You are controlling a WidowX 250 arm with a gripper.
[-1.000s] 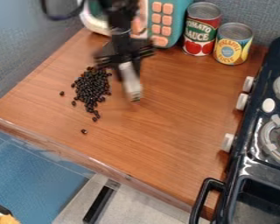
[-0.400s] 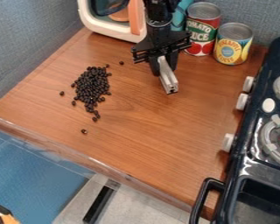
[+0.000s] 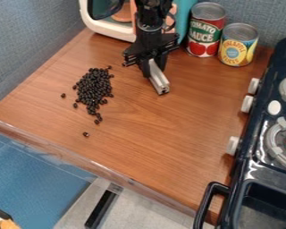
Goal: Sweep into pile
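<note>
In the camera view, I see that my black two-finger gripper [image 3: 153,71] is pinching a slim silver metal bar [image 3: 159,82], which slants down apart from the loose pile of small black beans [image 3: 93,89] on the brown wooden counter [image 3: 160,138].

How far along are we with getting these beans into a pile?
Mostly there, I'd say: the bulk of the black beans lies in one clump. In hand: the gripper holds a grey bar, clear of the beans. Left: a stray bean at picture left, another stray below, and the clump's straggly lower end.
</note>
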